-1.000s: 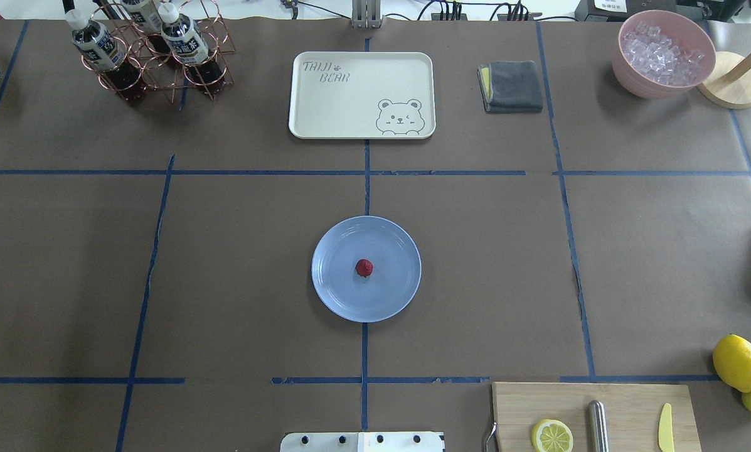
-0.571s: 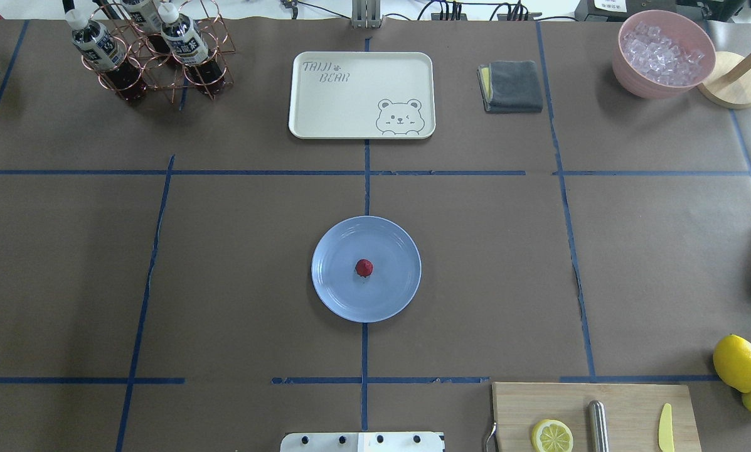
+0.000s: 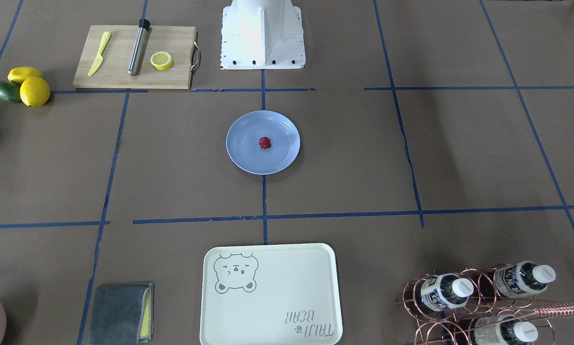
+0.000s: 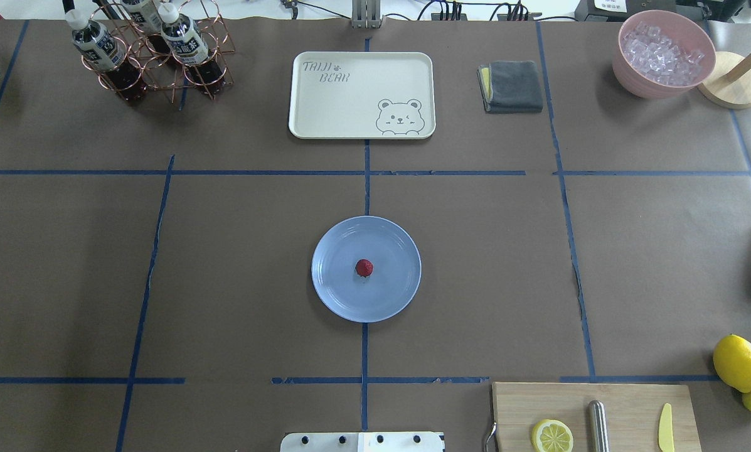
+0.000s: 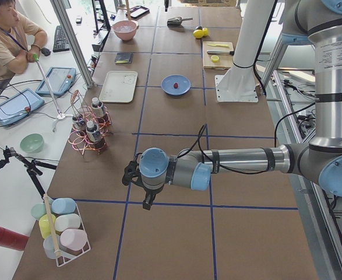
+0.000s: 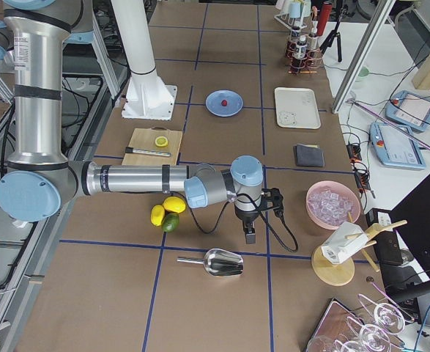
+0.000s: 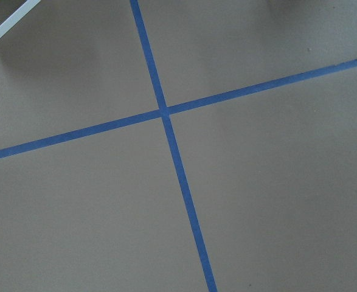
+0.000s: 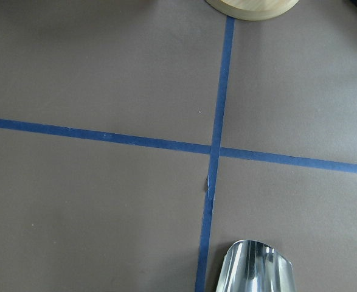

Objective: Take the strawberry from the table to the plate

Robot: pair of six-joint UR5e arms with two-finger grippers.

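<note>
The small dark-red strawberry [image 4: 364, 268] [image 3: 264, 142] lies near the middle of the round light-blue plate [image 4: 334, 285] [image 3: 246, 153], which sits on the brown taped table [image 4: 488, 251]. Neither gripper shows in the overhead or front views. In the exterior left view my left gripper [image 5: 147, 202] hangs over the table's left end, far from the plate [image 5: 182, 81]. In the exterior right view my right gripper [image 6: 249, 235] hangs over the right end beside a metal scoop [image 6: 223, 262]. I cannot tell whether either one is open or shut. Both wrist views show mostly bare table and tape, the right one also the scoop and a round wooden base.
A cream bear tray [image 4: 361, 94], a grey cloth [image 4: 511, 86] and a pink bowl of ice [image 4: 664, 53] stand at the back. A wire rack of bottles [image 4: 149, 50] is back left. A cutting board [image 4: 595, 417] and lemons [image 4: 738, 363] are front right.
</note>
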